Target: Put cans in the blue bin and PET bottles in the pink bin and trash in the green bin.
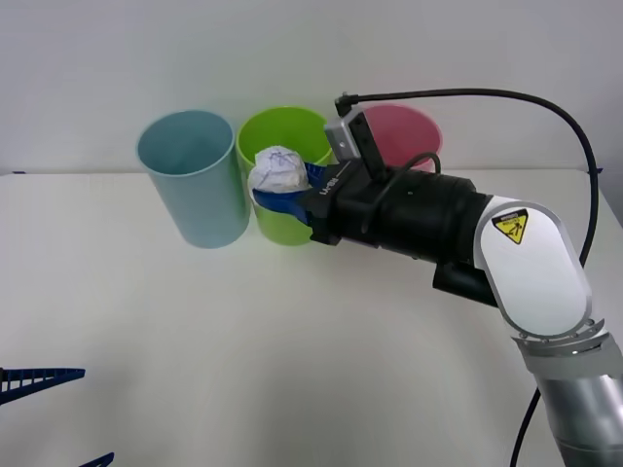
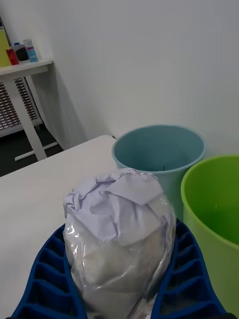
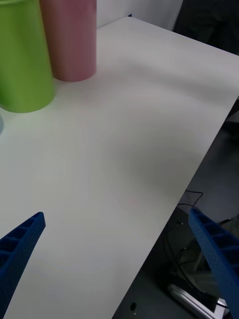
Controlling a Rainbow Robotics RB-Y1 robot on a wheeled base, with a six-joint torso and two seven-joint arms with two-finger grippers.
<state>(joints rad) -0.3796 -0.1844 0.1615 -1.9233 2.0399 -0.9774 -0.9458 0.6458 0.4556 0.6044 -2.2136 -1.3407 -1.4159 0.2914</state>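
Note:
Three bins stand in a row at the back of the table: the blue bin (image 1: 194,178) on the left, the green bin (image 1: 283,199) in the middle, the pink bin (image 1: 402,134) on the right. My right gripper (image 1: 277,185) is shut on the trash (image 1: 277,170), a crumpled white paper ball, held over the green bin's front left rim. In the right wrist view the trash (image 2: 119,234) sits between the blue fingers (image 2: 42,274), with the blue bin (image 2: 159,154) and green bin (image 2: 214,214) beyond. My left gripper (image 1: 54,418) waits open at the table's near left corner.
The right arm (image 1: 458,238) reaches across in front of the pink bin. The white table (image 1: 243,350) lies bare in front of the bins. The left wrist view shows the green bin (image 3: 22,55), the pink bin (image 3: 69,37) and the table's edge (image 3: 194,169) with floor below.

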